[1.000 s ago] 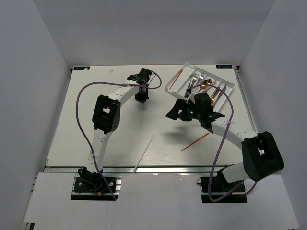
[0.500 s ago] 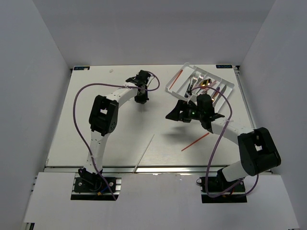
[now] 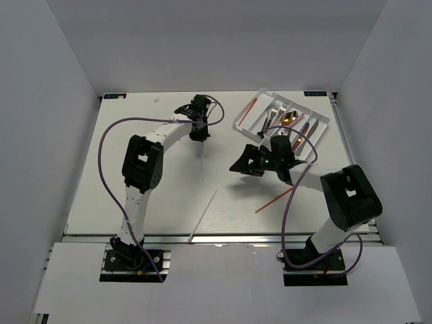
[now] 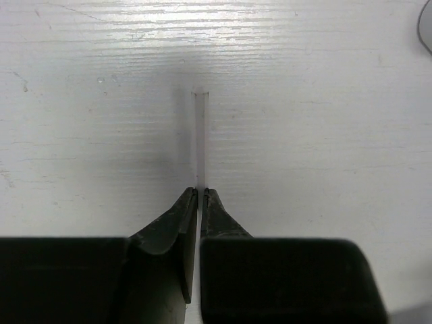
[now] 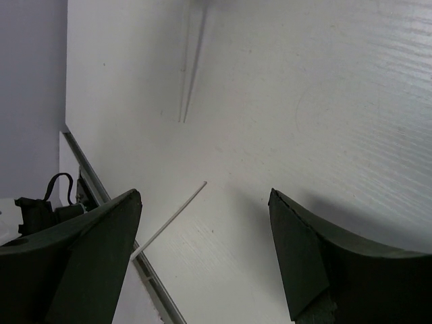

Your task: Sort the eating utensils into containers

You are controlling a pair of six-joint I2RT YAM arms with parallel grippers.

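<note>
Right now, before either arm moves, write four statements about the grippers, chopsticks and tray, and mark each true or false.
1. The left gripper is shut on a thin pale chopstick. True.
2. The right gripper holds a thin red chopstick. False: it is open and empty; that red chopstick lies on the white table.
3. A second pale chopstick lies on the table near its front edge. True.
4. The white rectangular plastic tray is empty. False: it holds silver forks and a gold spoon.
</note>
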